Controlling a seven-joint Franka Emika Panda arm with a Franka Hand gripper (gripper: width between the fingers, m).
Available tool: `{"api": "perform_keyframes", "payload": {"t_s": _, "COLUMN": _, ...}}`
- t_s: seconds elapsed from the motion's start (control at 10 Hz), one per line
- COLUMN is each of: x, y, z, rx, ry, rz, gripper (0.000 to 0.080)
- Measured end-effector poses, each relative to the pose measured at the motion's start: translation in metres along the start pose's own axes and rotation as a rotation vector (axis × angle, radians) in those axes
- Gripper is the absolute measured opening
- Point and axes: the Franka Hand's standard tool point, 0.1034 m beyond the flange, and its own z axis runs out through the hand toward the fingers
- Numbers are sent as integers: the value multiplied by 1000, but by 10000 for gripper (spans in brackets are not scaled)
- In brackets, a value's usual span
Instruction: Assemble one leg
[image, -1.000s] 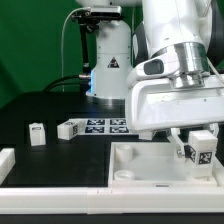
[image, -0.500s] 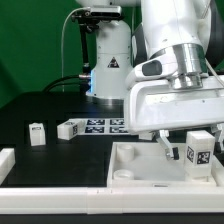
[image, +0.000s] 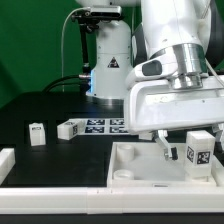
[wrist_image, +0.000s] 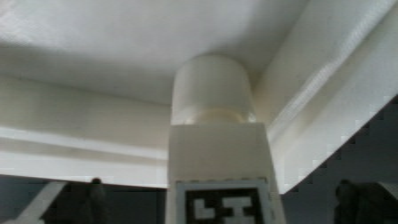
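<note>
1. Since a second ago, the gripper (image: 186, 147) fingers have spread apart; a second ago they pinched the leg (image: 200, 154), and now they stand wide on either side of it. Compared with half a second ago nothing visibly differs.
2. Hidden or cut off: the finger on the exterior view's right is hard to separate from the leg. Whether either finger touches the leg cannot be told. The wrist view is blurred at close range.
3. Leg position: upright between the spread fingers, tag facing the exterior camera, at the corner of the white board (image: 140, 160) on the exterior view's right. In the wrist view the leg (wrist_image: 221, 130) fills the centre, its rounded end towards the board.
4. Surface and room: black table (image: 40, 110), green backdrop (image: 30, 40). Two more legs (image: 37, 133) and the marker board (image: 100, 126) lie behind.
</note>
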Motion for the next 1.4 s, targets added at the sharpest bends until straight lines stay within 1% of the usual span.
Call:
{"api": "perform_keyframes", "payload": {"t_s": 0.1, "x": 5, "y": 2, "z": -8, "rx": -7, "ry": 10, "rz": 18, "gripper": 649}}
{"api": "perform_keyframes", "payload": {"t_s": 0.2, "x": 10, "y": 1, "z": -19, "rx": -13, "ry": 18, "rz": 40, "gripper": 649}}
{"api": "perform_keyframes", "payload": {"t_s": 0.3, "x": 14, "y": 0, "z": -25, "rx": -11, "ry": 10, "rz": 51, "gripper": 649}}
{"api": "perform_keyframes", "payload": {"t_s": 0.4, "x": 13, "y": -2, "z": -24, "rx": -2, "ry": -22, "rz": 51, "gripper": 649}}
{"api": "perform_keyframes", "payload": {"t_s": 0.5, "x": 12, "y": -2, "z": -24, "rx": -2, "ry": -23, "rz": 51, "gripper": 649}}
{"api": "perform_keyframes", "payload": {"t_s": 0.6, "x": 5, "y": -6, "z": -20, "rx": 23, "ry": -115, "rz": 52, "gripper": 649}}
{"api": "perform_keyframes", "payload": {"t_s": 0.7, "x": 8, "y": -6, "z": -18, "rx": 52, "ry": -232, "rz": 55, "gripper": 649}}
{"api": "perform_keyframes", "payload": {"t_s": 0.8, "x": 14, "y": -3, "z": -16, "rx": 68, "ry": -307, "rz": 57, "gripper": 649}}
{"api": "perform_keyframes", "payload": {"t_s": 1.0, "x": 13, "y": -3, "z": -15, "rx": 108, "ry": -467, "rz": 68, "gripper": 649}}
{"api": "perform_keyframes", "payload": {"t_s": 1.1, "x": 12, "y": -4, "z": -16, "rx": 139, "ry": -597, "rz": 62, "gripper": 649}}
{"api": "perform_keyframes", "payload": {"t_s": 1.2, "x": 16, "y": -3, "z": -14, "rx": 148, "ry": -626, "rz": 59, "gripper": 649}}
{"api": "perform_keyframes", "payload": {"t_s": 1.3, "x": 15, "y": -3, "z": -14, "rx": 149, "ry": -631, "rz": 60, "gripper": 630}}
{"api": "perform_keyframes", "payload": {"t_s": 1.4, "x": 15, "y": -3, "z": -14, "rx": 149, "ry": -631, "rz": 60, "gripper": 630}}
